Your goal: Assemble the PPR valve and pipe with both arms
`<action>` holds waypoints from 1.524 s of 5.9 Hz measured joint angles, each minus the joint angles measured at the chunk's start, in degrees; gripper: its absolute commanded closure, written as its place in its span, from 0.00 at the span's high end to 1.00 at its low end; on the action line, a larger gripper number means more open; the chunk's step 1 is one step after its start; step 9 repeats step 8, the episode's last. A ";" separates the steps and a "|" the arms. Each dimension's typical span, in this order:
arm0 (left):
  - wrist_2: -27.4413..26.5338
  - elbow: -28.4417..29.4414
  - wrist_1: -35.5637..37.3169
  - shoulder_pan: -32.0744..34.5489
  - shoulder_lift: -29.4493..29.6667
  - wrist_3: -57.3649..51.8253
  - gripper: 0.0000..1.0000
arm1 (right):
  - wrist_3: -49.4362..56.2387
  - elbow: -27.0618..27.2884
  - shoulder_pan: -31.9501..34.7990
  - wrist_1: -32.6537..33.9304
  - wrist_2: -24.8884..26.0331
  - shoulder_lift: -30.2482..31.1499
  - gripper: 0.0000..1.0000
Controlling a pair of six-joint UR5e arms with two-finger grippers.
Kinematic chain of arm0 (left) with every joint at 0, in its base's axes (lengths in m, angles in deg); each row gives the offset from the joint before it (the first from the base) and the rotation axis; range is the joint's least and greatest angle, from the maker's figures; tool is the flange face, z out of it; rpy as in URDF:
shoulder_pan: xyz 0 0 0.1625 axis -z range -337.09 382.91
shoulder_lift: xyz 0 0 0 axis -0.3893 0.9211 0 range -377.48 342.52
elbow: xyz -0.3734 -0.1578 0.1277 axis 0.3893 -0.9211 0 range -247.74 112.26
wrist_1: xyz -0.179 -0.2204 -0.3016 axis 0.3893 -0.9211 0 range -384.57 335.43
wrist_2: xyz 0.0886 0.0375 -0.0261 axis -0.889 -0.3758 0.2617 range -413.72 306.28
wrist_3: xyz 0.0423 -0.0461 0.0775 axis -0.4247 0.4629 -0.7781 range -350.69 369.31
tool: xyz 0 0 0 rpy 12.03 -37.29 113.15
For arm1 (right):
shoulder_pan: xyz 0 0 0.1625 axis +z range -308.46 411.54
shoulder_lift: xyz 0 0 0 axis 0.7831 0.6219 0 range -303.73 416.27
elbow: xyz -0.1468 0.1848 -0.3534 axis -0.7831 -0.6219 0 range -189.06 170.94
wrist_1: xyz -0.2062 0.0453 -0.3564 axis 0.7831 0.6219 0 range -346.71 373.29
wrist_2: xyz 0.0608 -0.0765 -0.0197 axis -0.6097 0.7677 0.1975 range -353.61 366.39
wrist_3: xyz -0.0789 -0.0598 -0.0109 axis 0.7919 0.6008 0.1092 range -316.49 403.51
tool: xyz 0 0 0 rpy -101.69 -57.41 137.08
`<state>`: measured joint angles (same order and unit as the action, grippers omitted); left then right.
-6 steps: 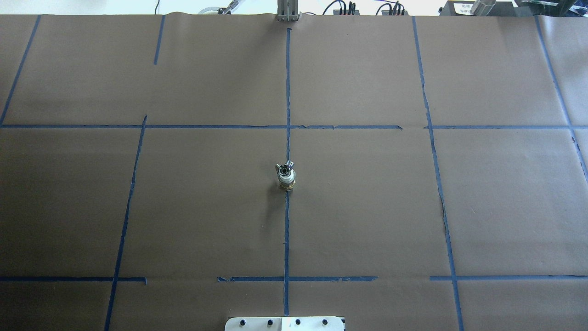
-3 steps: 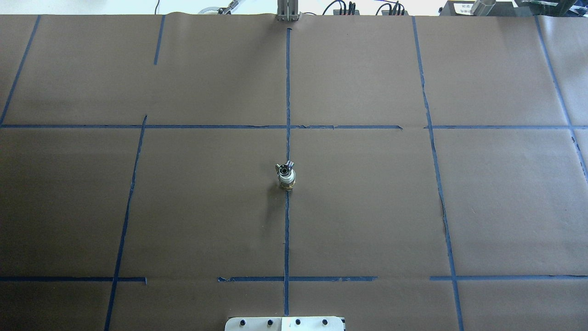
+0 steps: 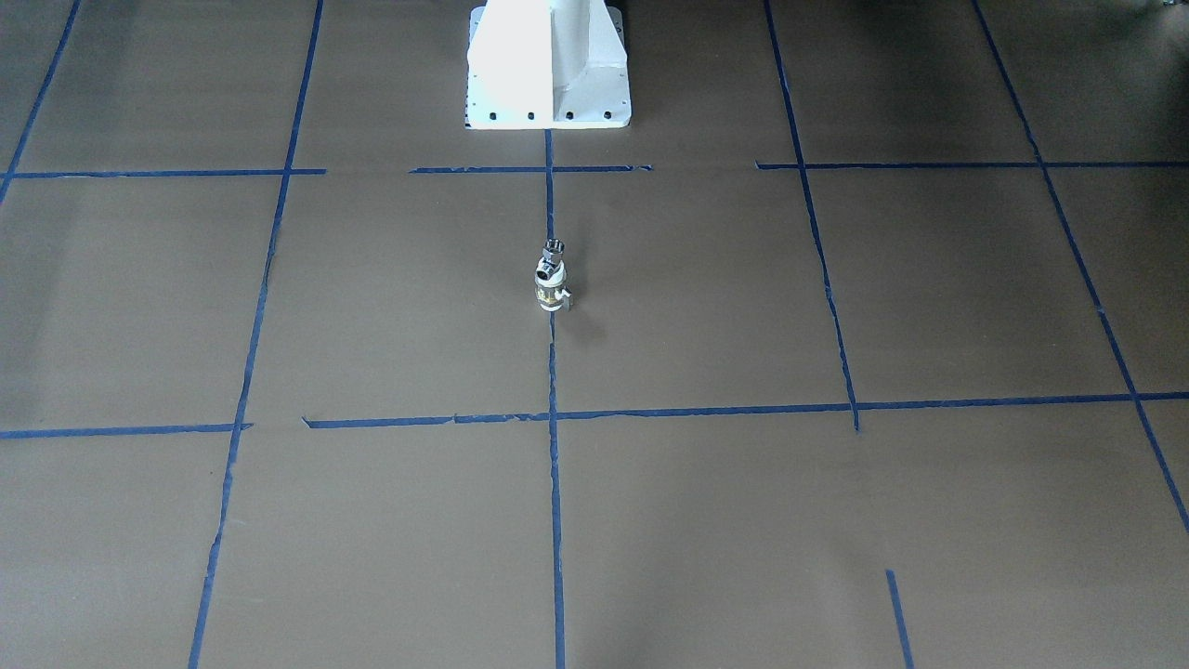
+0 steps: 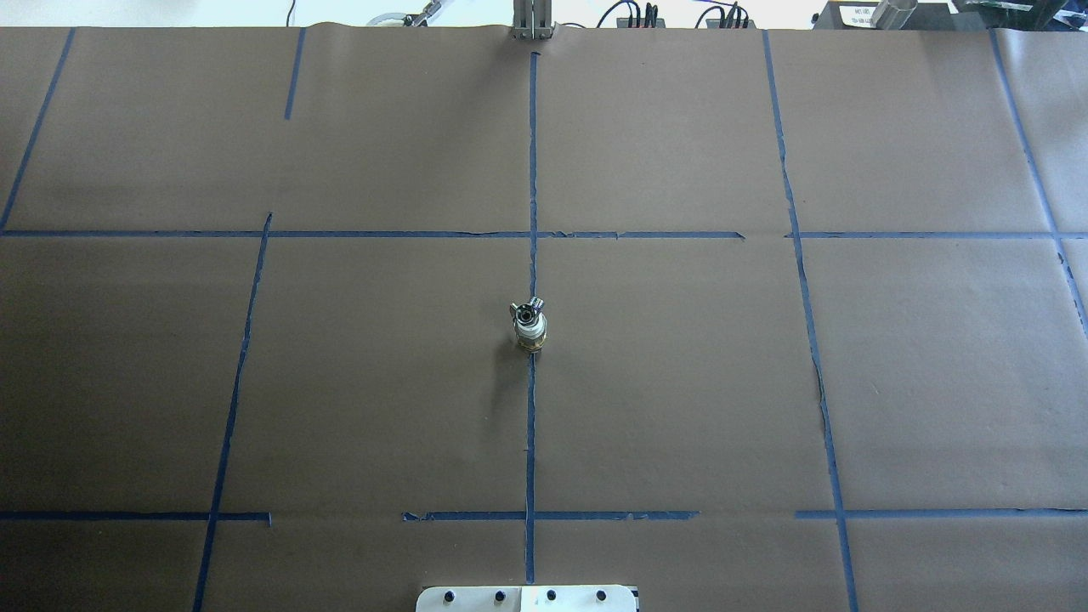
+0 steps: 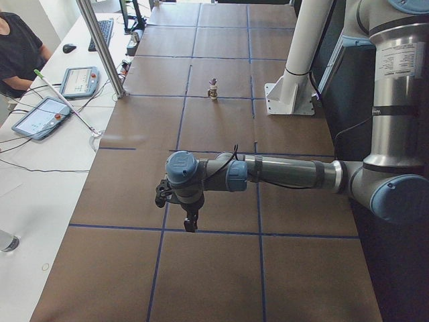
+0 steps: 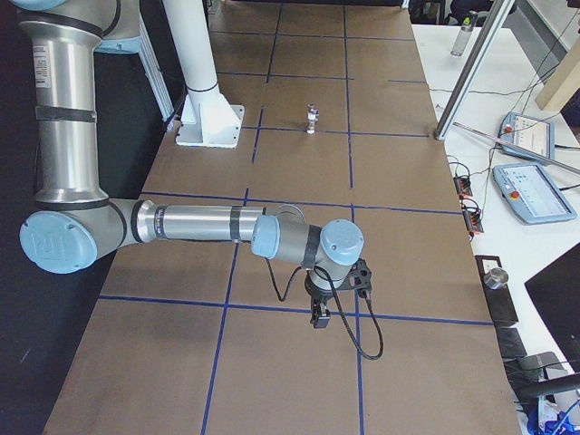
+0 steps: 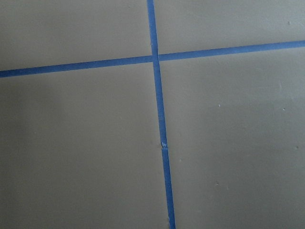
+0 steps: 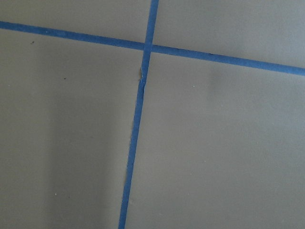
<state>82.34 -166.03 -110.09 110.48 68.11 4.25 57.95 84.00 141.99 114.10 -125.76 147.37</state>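
Two grippers hang over the brown bench [image 4: 680,399], both well apart from the joined parts. The left gripper [image 5: 191,227] points down near a tape crossing towards the bench's left end. Only the side view shows it, so I cannot tell whether its fingers are apart or together. At the middle of the bench the valve [image 4: 531,337] stands upright on the central blue tape line [image 4: 529,425]. The chrome pipe [image 4: 526,314] sits on its top end, and the pair is free-standing. The white pedestal [image 3: 548,65] stands on the same line, nearer the robot. The right gripper [image 6: 318,319] points down near another tape crossing towards the bench's right end, and I cannot tell its state either.
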 measured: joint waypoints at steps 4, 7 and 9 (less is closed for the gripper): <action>-0.18 -0.77 0.47 -0.09 -1.01 0.33 1.00 | -1.09 0.01 0.00 -0.01 -0.11 -0.12 1.00; -0.32 -0.28 0.81 -0.10 -1.30 0.06 1.00 | -1.08 0.00 0.00 -0.01 -0.19 -0.05 1.00; -0.46 0.05 0.86 -0.06 -1.45 0.05 1.00 | -1.08 0.06 -0.01 -0.01 -0.20 -0.05 1.00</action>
